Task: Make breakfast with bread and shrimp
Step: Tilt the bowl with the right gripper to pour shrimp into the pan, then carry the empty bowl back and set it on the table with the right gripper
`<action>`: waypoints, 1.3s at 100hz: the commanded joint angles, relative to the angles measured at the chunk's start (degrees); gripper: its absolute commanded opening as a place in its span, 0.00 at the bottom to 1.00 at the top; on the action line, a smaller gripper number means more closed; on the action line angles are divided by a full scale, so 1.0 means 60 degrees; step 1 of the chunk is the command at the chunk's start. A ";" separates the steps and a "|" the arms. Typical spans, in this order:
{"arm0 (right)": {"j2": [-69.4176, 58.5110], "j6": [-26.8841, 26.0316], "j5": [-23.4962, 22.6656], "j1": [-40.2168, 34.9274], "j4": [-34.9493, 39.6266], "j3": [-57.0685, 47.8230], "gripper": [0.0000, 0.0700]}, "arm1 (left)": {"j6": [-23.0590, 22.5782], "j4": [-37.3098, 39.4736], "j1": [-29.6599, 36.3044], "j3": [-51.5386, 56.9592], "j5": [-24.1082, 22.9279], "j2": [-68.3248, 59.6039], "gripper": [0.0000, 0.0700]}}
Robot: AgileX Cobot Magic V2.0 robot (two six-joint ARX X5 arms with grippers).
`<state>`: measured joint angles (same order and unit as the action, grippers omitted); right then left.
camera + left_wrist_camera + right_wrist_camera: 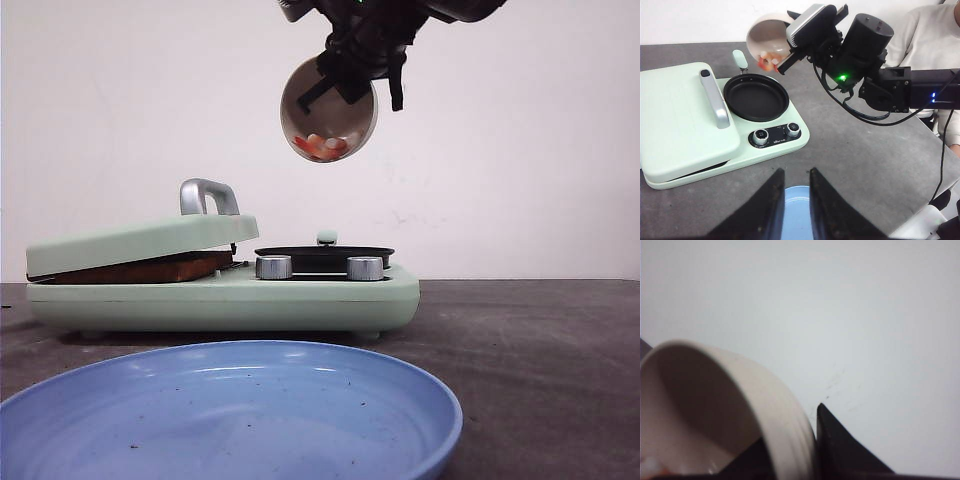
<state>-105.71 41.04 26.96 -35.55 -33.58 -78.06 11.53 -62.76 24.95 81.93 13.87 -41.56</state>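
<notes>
My right gripper [345,80] is shut on the rim of a beige ribbed bowl [330,110], one finger inside and one outside. It holds the bowl tilted, high above the black round pan [324,254]. Small orange-red shrimp [322,146] lie at the bowl's lower lip; they also show in the left wrist view [767,61]. The brown crust of bread [150,268] shows under the nearly closed mint-green lid [140,240]. My left gripper [795,172] is open and empty, hovering over the blue plate [796,210].
The mint-green cooker [230,295] has a grey lid handle [205,195] and two silver knobs [273,267]. The blue plate [230,410] lies at the table's front. A person in white [920,35] sits beyond the right arm.
</notes>
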 commanded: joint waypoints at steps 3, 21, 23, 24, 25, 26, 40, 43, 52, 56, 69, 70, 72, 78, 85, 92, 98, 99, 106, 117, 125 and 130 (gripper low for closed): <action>-0.0171 0.0863 -0.0007 -0.0076 -0.0189 -0.0517 0.00 | -0.0025 0.0087 0.0102 0.0168 0.0055 -0.0047 0.00; -0.0171 0.1024 -0.0022 -0.0069 -0.0186 -0.0787 0.00 | -0.0025 0.0066 0.0226 0.0168 0.0055 -0.0047 0.00; -0.0171 0.1024 -0.0022 -0.0062 -0.0182 -0.0798 0.00 | -0.0025 0.0062 0.0233 0.0168 0.0055 -0.0047 0.00; -0.0171 0.1024 -0.0018 -0.0058 -0.0182 -0.0798 0.00 | -0.0025 0.0058 0.0233 0.0168 0.0055 -0.0047 0.00; -0.0171 0.1031 -0.0018 -0.0051 -0.0182 -0.0798 0.00 | -0.0025 0.0055 0.0237 0.0168 0.0055 -0.0047 0.00; -0.0171 0.1035 -0.0015 -0.0051 -0.0182 -0.0798 0.00 | -0.0025 0.0051 0.0237 0.0168 0.0055 -0.0047 0.00; -0.0171 0.0812 0.0087 -0.0055 -0.0113 -0.0798 0.00 | -0.0029 0.0029 0.0237 0.0168 0.0051 -0.0047 0.00; -0.0171 0.0441 0.0189 -0.0055 -0.0077 -0.0798 0.00 | -0.0029 0.0033 0.0237 0.0168 0.0055 -0.0047 0.00; -0.0091 -0.1406 0.0758 -0.0055 0.0863 -0.0922 0.01 | -0.0051 0.0084 0.0237 0.0168 0.0051 -0.0047 0.00; 0.0058 -0.2517 0.0769 0.0004 0.2004 -0.1071 0.01 | -0.0066 0.0135 0.0237 0.0168 0.0051 -0.0047 0.00; 0.0353 -0.6655 -0.1009 0.0714 0.6288 -0.2044 0.01 | -0.0197 0.0233 0.0237 0.0168 0.0036 -0.0051 0.00; 0.0353 -0.6914 -0.1249 0.0787 0.6586 -0.2138 0.01 | -0.0215 0.0248 0.0237 0.0168 0.0029 -0.0051 0.00; 0.0353 -0.7446 -0.1792 0.0951 0.7216 -0.2342 0.01 | -0.0255 0.0281 0.0237 0.0168 0.0018 -0.0051 0.00; 0.0353 -0.8663 -0.3424 0.1526 0.8695 -0.2841 0.01 | -0.0313 0.0433 0.0240 0.0168 0.0015 -0.0051 0.00; 0.0353 -0.9209 -0.5359 0.2204 0.9821 -0.3118 0.01 | -0.0310 0.0652 0.0240 0.0168 0.0015 -0.0051 0.00; 0.0353 -0.8969 -0.6448 0.2776 1.0721 -0.3133 0.00 | -0.0310 0.0827 0.0237 0.0168 0.0015 -0.0051 0.00; 0.0353 -0.8593 -0.6251 0.3253 1.1646 -0.3111 0.00 | -0.0306 0.0914 0.0237 0.0168 0.0015 -0.0055 0.00; 0.0353 -0.8546 -0.6200 0.3330 1.1774 -0.3104 0.00 | -0.0306 0.0925 0.0237 0.0168 0.0015 -0.0055 0.00; 0.0353 -0.8480 -0.6062 0.3865 1.2360 -0.2900 0.00 | -0.0306 0.0936 0.0237 0.0168 0.0015 -0.0058 0.00; 0.0353 -0.8480 -0.6280 0.4666 1.2582 -0.2331 0.00 | -0.0295 0.0929 0.0237 0.0168 0.0015 -0.0058 0.00; 0.0353 -0.8480 -0.6794 0.5144 1.2630 -0.1825 0.00 | -0.0229 0.0903 0.0237 0.0168 0.0015 -0.0058 0.00; 0.0353 -0.8480 -0.7100 0.5344 1.2528 -0.1421 0.00 | -0.0229 0.0871 0.0237 0.0168 0.0015 -0.0058 0.00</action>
<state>-102.87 -9.28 -13.58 -4.60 42.15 -88.12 10.41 -57.80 26.06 81.93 13.85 -41.56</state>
